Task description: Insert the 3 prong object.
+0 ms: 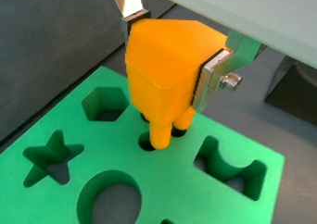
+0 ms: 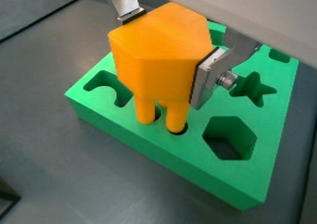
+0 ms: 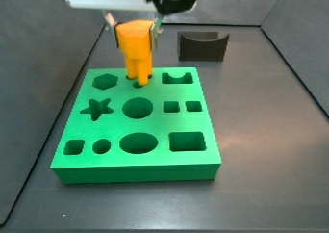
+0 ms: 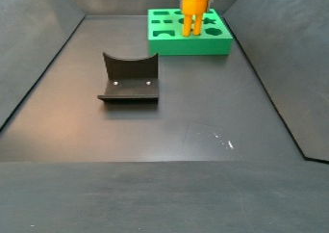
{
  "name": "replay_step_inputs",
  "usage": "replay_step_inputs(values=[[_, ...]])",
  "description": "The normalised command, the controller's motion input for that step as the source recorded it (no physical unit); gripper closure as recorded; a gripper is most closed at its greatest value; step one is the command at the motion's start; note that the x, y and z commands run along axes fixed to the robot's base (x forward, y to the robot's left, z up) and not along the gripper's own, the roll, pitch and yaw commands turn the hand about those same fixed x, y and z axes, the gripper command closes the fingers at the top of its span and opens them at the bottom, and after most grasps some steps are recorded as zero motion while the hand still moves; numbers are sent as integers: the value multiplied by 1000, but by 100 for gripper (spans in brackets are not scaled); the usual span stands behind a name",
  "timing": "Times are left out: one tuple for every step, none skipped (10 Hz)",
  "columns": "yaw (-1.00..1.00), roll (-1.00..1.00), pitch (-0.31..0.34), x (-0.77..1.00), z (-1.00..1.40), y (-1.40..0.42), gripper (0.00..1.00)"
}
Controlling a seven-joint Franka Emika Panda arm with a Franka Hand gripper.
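Robot pincer (image 2: 164, 56) hangs over the far end of a green block (image 3: 135, 126) w/ shaped cut-outs, closed on the 3 prong object (image 1: 170, 66), a bright orange plastic piece. Silver fingers (image 2: 210, 75) press its blocky upper body from two opposite sides; prongs point straight down. In both wrist views the prong tips sit at or just inside separate small round holes in the block's top, next to a hexagon cut-out (image 1: 107, 103). Depth unclear, probably only the tips are in. Piece looks light, rigid, smooth, so likely a bit slippery under the pads. Best hold is the wide flat body, as now; the thin prongs could bend or snap if forced off-axis. A dark grey curved block (image 4: 129, 79) rests on the dark surface (image 4: 193, 121), well apart.
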Motion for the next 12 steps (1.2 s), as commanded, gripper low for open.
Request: replay_step_inputs(values=[[63,-16,-90,-43,-331,-146,100],[-263,24,0,-14,-206,-6,100],[-629,46,31,0,-197,-106,100],[-786,-9,0,0,-237,-191,100],[-846,-27,0,0,-214,-177,100],[-760,-4,0,3,-189,-57,100],[-846,0,0,0,-223,0,100],[-717,0,0,166,-260,26,100],[-620,0,0,257,-283,80,100],[-231,0,0,120,-280,66,100],[0,23,0,51,-346,37,100],[0,87,0,40,-437,46,100]])
